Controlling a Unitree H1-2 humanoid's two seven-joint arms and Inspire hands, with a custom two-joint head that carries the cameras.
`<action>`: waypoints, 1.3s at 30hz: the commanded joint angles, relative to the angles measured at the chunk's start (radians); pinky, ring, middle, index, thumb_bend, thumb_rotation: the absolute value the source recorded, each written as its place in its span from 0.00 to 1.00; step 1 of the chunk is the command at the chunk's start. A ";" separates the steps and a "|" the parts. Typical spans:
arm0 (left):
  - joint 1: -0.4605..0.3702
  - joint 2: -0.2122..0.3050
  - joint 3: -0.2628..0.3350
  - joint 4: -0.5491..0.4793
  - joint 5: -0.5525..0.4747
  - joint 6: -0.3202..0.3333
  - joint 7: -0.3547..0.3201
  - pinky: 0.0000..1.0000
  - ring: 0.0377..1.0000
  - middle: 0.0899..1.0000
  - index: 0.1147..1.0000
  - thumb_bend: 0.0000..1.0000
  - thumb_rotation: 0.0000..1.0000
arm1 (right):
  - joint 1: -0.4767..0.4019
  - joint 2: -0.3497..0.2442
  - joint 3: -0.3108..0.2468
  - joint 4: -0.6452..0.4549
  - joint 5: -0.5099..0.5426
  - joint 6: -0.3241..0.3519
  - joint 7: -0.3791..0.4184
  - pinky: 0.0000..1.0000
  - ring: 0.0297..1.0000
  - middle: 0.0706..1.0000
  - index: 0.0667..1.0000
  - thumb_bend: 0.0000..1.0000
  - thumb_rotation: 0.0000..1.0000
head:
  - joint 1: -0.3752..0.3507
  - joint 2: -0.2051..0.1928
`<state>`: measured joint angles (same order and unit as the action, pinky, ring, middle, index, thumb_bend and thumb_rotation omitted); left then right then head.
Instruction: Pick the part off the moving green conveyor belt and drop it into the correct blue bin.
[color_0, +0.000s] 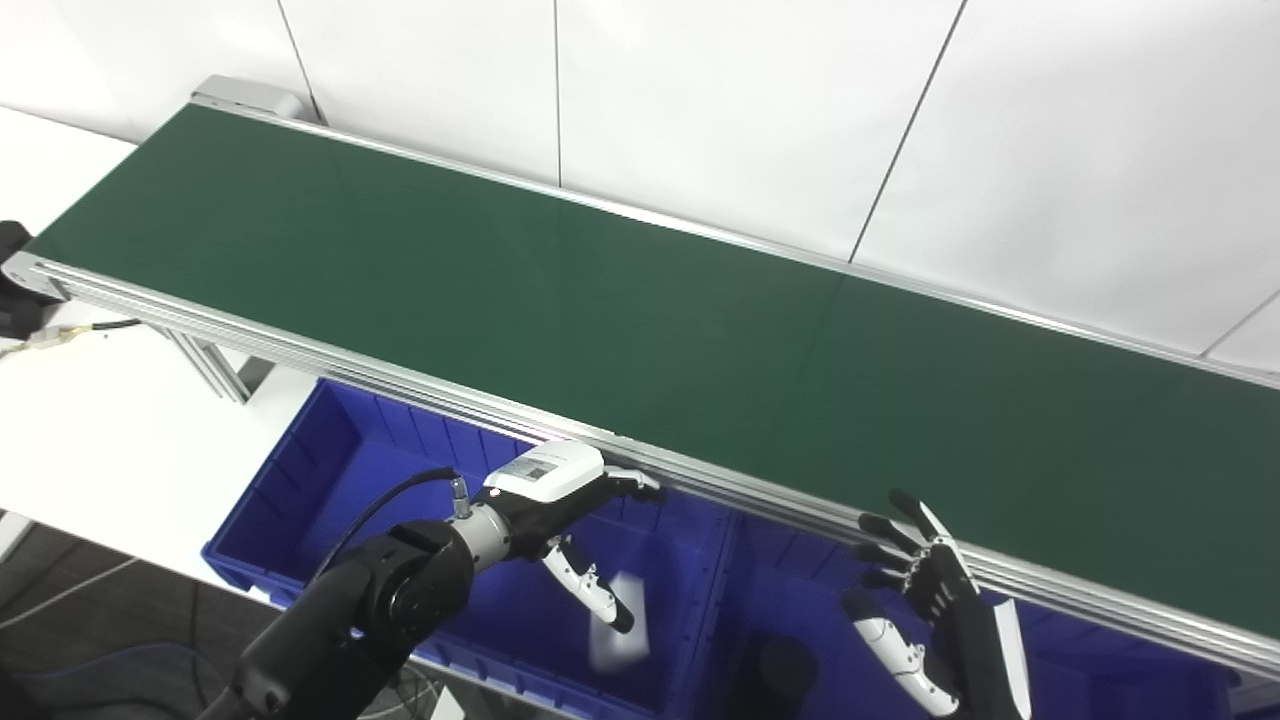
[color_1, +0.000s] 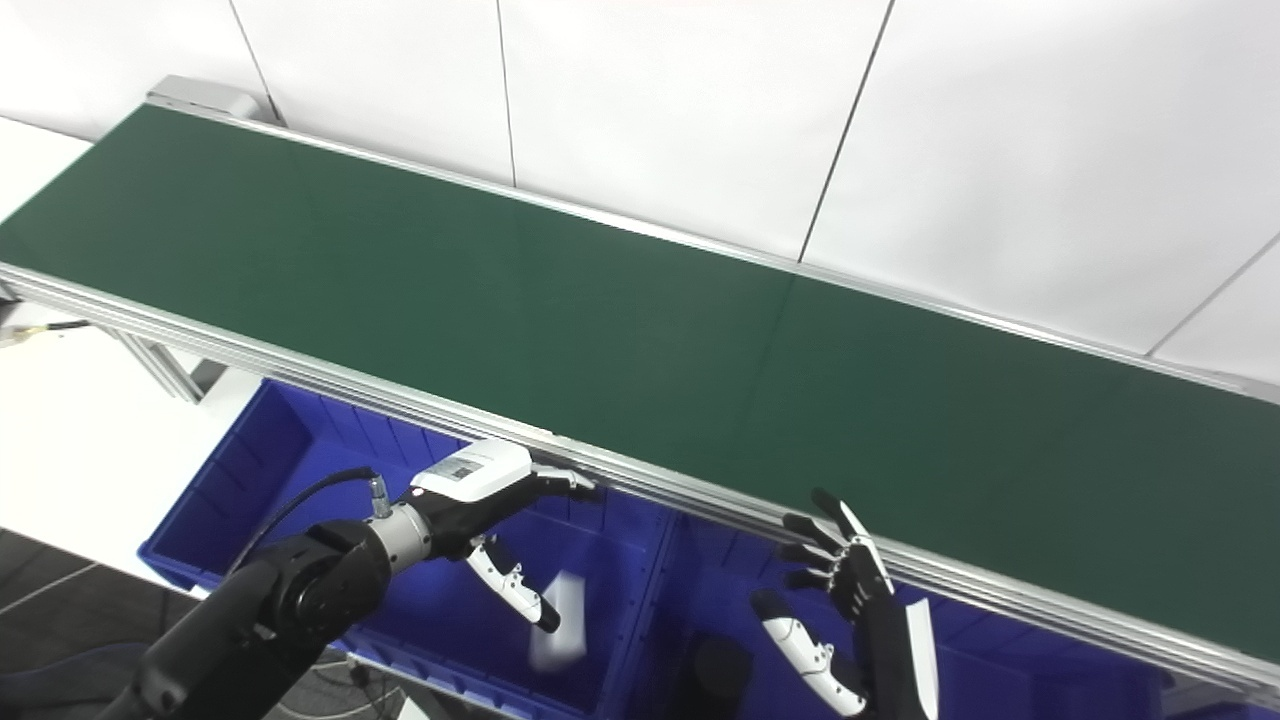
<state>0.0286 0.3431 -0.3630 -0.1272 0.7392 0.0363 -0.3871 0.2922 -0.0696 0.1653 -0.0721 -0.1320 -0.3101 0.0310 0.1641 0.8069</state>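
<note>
A blurred white part hangs under the left hand, inside the left blue bin, apparently just released. The green conveyor belt carries nothing. Both hands, including the right hand, hold their fingers apart, empty. Best practice: keep fingers clear of the bin's near wall until the part settles.

A white rectangular printed label is fixed to the white plastic back cover of the left hand. It carries a small dark code-like block and fine print lines, all too small to read. No other text, brand, number or sign is legible.
</note>
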 joint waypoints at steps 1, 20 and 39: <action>-0.011 0.008 0.016 -0.049 -0.029 0.025 -0.015 0.83 0.86 0.86 0.87 1.00 0.43 | -0.002 0.008 0.000 -0.018 0.007 -0.011 0.005 0.59 0.67 0.75 0.87 0.62 0.50 | 0.001 -0.002; 0.098 -0.126 0.156 -0.089 -0.576 -0.087 0.035 0.69 0.77 0.80 0.83 0.99 0.52 | 0.010 0.019 0.013 0.013 0.003 -0.037 0.000 0.59 0.67 0.75 0.87 0.64 0.51 | -0.103 -0.072; 0.158 -0.258 0.177 0.145 -0.790 -0.236 0.072 0.79 0.87 0.88 0.93 0.96 0.58 | 0.025 0.049 0.038 0.067 -0.040 -0.083 -0.017 0.62 0.71 0.77 0.87 0.70 0.55 | -0.271 -0.147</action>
<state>0.1926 0.0820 -0.1946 0.0231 -0.0308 -0.1459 -0.3209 0.3121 -0.0292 0.2003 0.0060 -0.1687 -0.3343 0.0224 -0.0904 0.6642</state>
